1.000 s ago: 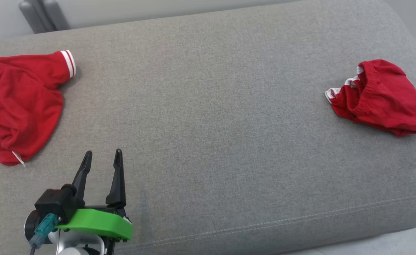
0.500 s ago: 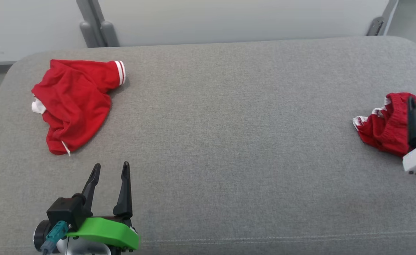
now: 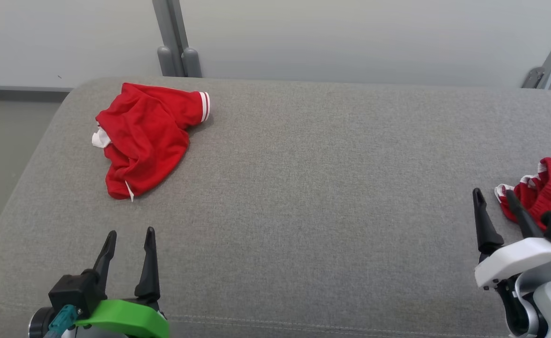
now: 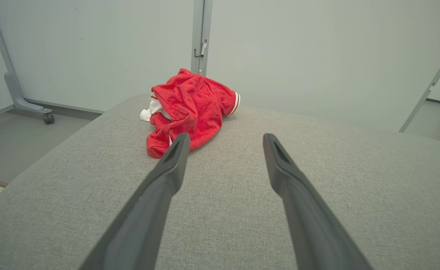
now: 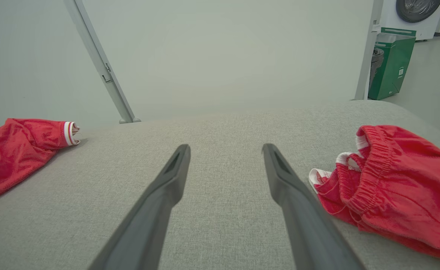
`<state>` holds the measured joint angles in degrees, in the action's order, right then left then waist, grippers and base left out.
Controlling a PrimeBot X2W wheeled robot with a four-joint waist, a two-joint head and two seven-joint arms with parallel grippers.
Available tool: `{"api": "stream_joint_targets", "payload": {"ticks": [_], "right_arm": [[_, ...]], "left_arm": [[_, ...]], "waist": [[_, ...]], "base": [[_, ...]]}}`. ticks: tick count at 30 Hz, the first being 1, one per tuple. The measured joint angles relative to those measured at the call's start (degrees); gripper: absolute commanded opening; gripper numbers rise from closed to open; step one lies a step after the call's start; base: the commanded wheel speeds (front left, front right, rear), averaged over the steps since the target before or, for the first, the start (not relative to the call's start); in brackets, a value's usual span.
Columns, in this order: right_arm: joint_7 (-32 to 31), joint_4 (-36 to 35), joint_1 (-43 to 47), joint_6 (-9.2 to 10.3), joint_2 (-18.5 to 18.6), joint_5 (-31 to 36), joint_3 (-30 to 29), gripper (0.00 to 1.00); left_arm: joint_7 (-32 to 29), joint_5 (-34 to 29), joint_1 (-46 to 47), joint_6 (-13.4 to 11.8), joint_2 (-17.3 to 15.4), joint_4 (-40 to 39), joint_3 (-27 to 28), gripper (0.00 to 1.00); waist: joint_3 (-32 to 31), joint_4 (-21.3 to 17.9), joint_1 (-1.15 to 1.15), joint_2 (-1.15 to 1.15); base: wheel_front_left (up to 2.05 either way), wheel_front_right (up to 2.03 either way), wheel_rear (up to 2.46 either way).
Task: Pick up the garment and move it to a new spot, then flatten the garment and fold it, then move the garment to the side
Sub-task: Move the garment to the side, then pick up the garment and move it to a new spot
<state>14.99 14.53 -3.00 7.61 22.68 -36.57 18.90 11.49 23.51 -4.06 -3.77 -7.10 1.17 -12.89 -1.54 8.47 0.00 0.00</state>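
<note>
A crumpled red garment (image 3: 146,136) with a white-striped cuff lies at the far left of the grey cushion (image 3: 303,188); it also appears as the red garment (image 4: 190,110) ahead of my left fingers and as the red garment (image 5: 17,152) at the left edge of the right wrist view. A second crumpled red garment (image 3: 545,190) with an elastic waistband lies at the right edge, seen close as the red garment (image 5: 396,187). My left gripper (image 3: 130,234) stands open and empty near the front edge, short of the left garment. My right gripper (image 3: 493,197) is open and empty, just left of the right garment.
Pale wall panels with grey metal posts (image 3: 172,37) stand behind the cushion. The floor (image 3: 3,155) drops away past the cushion's left end. A green bin (image 5: 390,67) and a white appliance (image 5: 415,15) stand far off to the right.
The head camera has turned and tilted, so the whole scene has shifted right and down. The right gripper has come into view at the lower right. Both garments lie as before.
</note>
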Motion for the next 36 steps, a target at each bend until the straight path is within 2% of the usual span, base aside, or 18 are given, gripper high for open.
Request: {"api": "stream_joint_targets", "payload": {"ticks": [15, 26, 31, 36], "right_arm": [[0.0, -2.3, 6.7, 0.0, -4.6, 7.6, -2.9, 1.0], [0.0, -6.8, 6.8, 0.0, -5.8, 12.3, -2.8, 1.0], [0.0, -11.3, 6.1, 0.0, -6.4, 15.9, -2.6, 1.0], [0.0, -15.4, 5.8, 0.0, -6.8, 18.1, -3.4, 1.0]], "left_arm": [[0.7, -0.1, -2.0, 0.0, -1.0, 0.1, 1.3, 1.0], [0.8, 0.2, -1.6, 0.0, -1.7, 0.0, 3.4, 1.0], [0.8, 0.3, 3.4, 0.0, -4.1, 0.1, 6.4, 1.0], [1.2, 0.9, 7.9, -0.3, -4.5, -0.9, 7.8, 1.0]], "waist": [[-0.3, -0.3, 0.0, 0.0], [2.3, -0.9, 0.0, 0.0], [4.5, -2.5, 0.0, 0.0], [6.8, -3.8, 0.0, 0.0]], "base": [[0.0, 0.0, 0.0], [0.0, 0.0, 0.0], [0.0, 0.0, 0.0], [0.0, 0.0, 0.0]]}}
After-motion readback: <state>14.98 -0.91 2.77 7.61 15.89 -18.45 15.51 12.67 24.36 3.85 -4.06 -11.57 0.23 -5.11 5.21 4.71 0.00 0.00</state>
